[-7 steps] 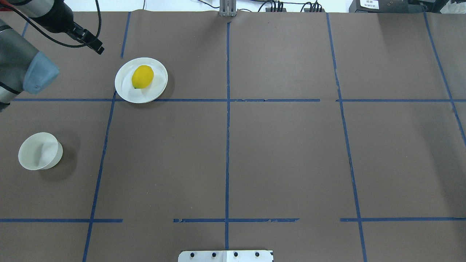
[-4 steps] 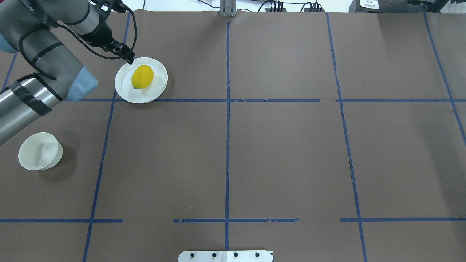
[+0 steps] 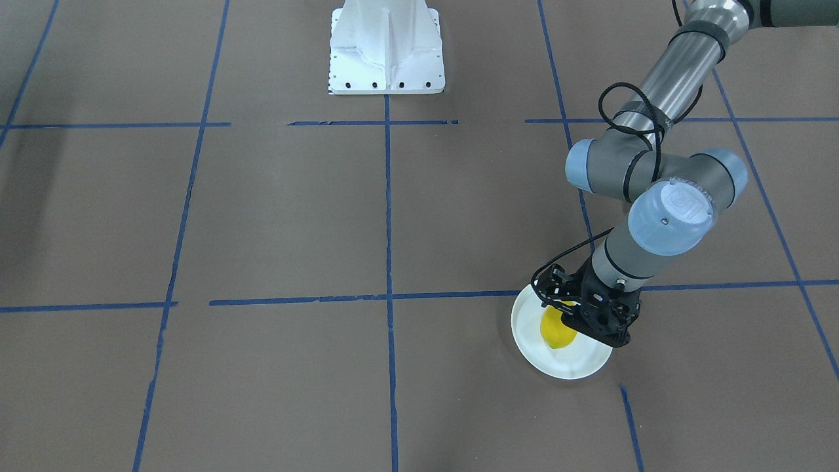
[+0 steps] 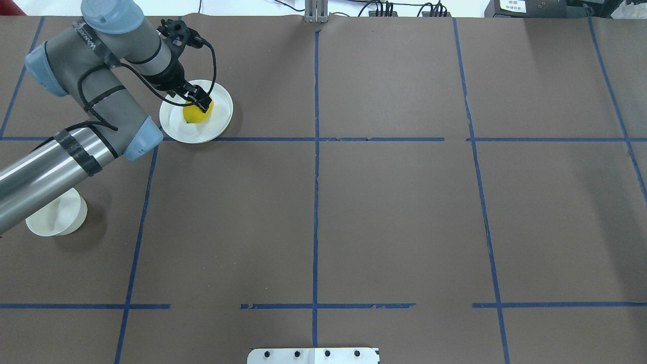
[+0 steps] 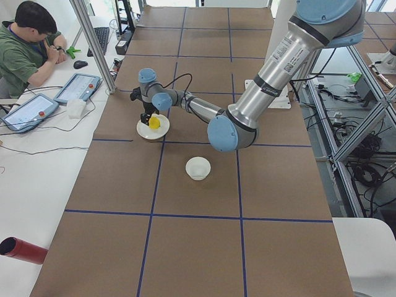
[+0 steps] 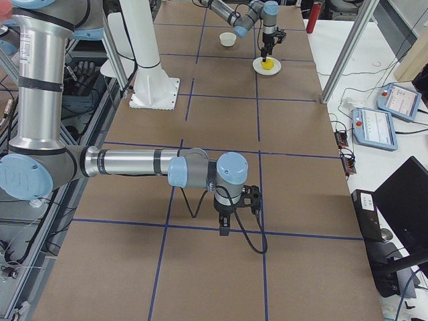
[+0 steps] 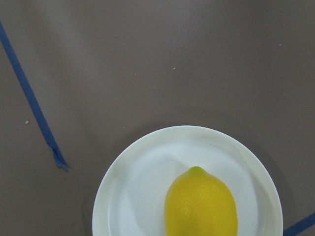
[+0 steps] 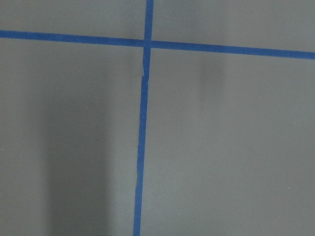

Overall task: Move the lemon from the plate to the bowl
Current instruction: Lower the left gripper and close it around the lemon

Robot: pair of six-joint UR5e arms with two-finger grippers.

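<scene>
The lemon point(image 4: 194, 116) lies on the white plate point(image 4: 174, 124) at the far left of the table. My left gripper point(image 4: 201, 103) hangs just over the lemon's top, pointing down, and appears open and empty. In the front view it point(image 3: 580, 324) covers part of the lemon point(image 3: 556, 334) on the plate point(image 3: 570, 364). The left wrist view shows the lemon point(image 7: 201, 206) on the plate point(image 7: 138, 187), with no fingers in it. The white bowl point(image 4: 58, 220) stands near the left edge, partly under my left arm. My right gripper point(image 6: 224, 231) hovers low over bare table, and I cannot tell whether it is open.
Blue tape lines divide the brown table. The white robot base point(image 3: 387, 46) stands at the near middle edge. In the left side view a seated person point(image 5: 28, 43), tablets point(image 5: 77, 86) and a red cylinder point(image 5: 21, 250) are off the table's far side.
My left arm has swung in from the far left corner, bringing the gripper from beside the plate's rim to just over the lemon. The lemon, plate and bowl have not moved.
</scene>
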